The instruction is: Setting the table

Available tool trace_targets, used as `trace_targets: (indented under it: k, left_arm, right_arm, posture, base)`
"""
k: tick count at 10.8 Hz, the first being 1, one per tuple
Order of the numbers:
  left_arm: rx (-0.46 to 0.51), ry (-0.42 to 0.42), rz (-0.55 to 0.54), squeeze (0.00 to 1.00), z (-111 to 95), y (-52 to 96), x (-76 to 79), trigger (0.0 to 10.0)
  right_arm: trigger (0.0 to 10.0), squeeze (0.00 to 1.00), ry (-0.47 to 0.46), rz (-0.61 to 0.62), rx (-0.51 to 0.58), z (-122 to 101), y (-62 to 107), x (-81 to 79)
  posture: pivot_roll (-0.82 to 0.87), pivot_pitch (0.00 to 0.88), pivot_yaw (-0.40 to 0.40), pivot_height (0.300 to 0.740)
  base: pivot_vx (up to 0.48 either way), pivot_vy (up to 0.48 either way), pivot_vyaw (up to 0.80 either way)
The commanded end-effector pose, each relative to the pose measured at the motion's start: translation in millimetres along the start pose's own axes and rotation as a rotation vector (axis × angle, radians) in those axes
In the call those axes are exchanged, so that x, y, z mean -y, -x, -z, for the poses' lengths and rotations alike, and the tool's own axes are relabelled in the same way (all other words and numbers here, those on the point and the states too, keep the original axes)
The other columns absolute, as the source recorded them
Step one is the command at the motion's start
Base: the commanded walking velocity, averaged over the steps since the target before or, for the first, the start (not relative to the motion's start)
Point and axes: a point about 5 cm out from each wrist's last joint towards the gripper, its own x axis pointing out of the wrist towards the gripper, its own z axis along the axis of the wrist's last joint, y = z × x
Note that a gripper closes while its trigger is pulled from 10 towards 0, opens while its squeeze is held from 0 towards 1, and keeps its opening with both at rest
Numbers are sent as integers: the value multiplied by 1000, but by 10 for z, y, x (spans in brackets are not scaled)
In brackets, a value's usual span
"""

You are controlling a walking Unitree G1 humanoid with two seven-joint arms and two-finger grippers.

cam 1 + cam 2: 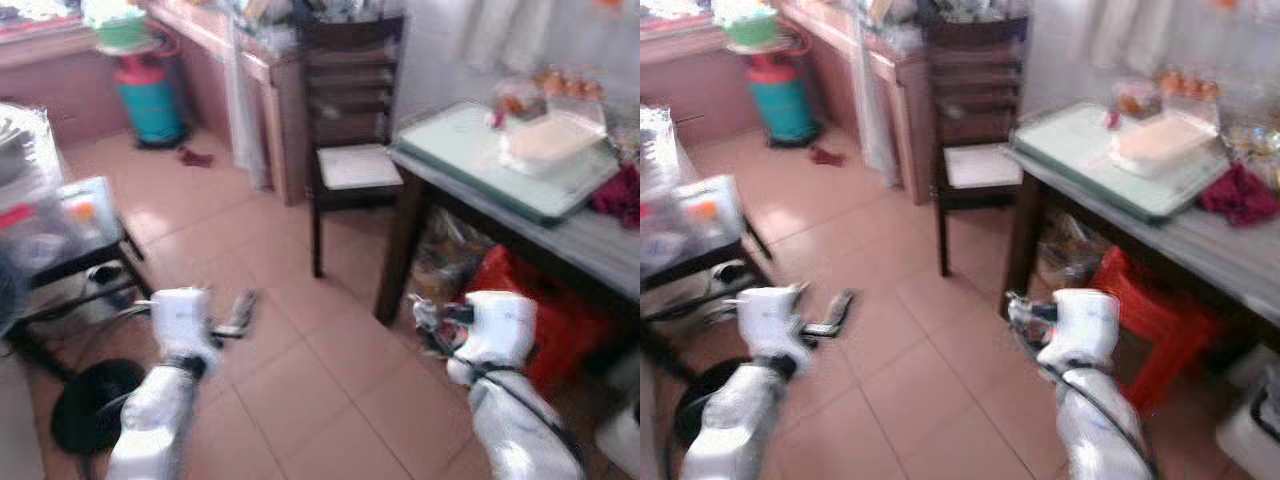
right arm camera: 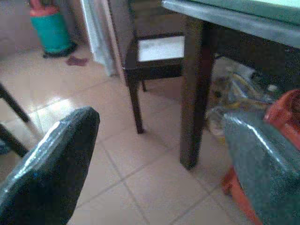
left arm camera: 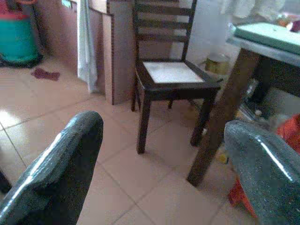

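Left gripper point(image 3: 159, 154): I hold it at about table-top height over the tiled floor point(image 1: 290, 340), in front of me on the left. In its wrist view I see the two black fingers point(image 3: 56, 164) spread wide apart, with nothing between them.

Right gripper point(image 2: 154, 159): I hold it at about table-top height too, on the right, near the table leg point(image 2: 194, 93). Its fingers point(image 2: 51, 168) are also spread wide and they grip nothing.

Table point(image 1: 600, 245): it stands ahead on my right, a grey top on dark legs. Both grippers are at about the height of its top and apart from it.

Tray point(image 1: 450, 150): a pale green flat tray lies on the table. On it I see a clear container point(image 1: 548, 140) with something pale inside; the picture is too blurred to tell more.

Cloth point(image 1: 1238, 195): a dark red cloth lies on the table, just beside the tray.

Chair point(image 1: 345, 130): dark wood with a light seat, it stands just beside the table end, against the wall side.

Stool point(image 1: 1145, 320): a red stool stands under the table, near my right arm.

Gas cylinder point(image 1: 148, 95): teal with a red top, it stands well apart, at the far left by the counter point(image 1: 255, 70).

Low rack point(image 1: 60, 260): it is at my left with clear boxes on it; the contents I cannot tell.
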Motion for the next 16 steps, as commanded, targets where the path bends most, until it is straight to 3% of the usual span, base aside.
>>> trace_targets:
  k: [1,3,9,12,16]
  left_arm:
    - [-9,3,20,0,18,-14,77,10000]
    - [-74,-26,-27,0,98,-7,34,10000]
    - [-101,-92,-60,0,136,-4,-1,10000]
    - [-118,-97,-71,0,169,17,-4,10000]
    - [-126,-97,-83,0,191,21,-3,10000]
  right_arm:
    - [10000,0,9,26,2,-10,28,85]
    - [10000,0,7,28,-4,-1,32,77]
    - [10000,0,-1,34,-17,27,29,74]
    - [10000,0,3,33,-17,19,29,85]
    - [10000,0,7,35,-22,15,27,112]
  posture:
    - [-60,52,39,740]
    - [-57,61,39,740]
    - [-55,65,46,740]
    - [-55,65,41,740]
    - [-60,67,36,740]
  base:
    - [0,0,0]
    - [0,0,0]
    - [0,0,-113]
    - [0,0,-754]
    - [-290,0,-520]
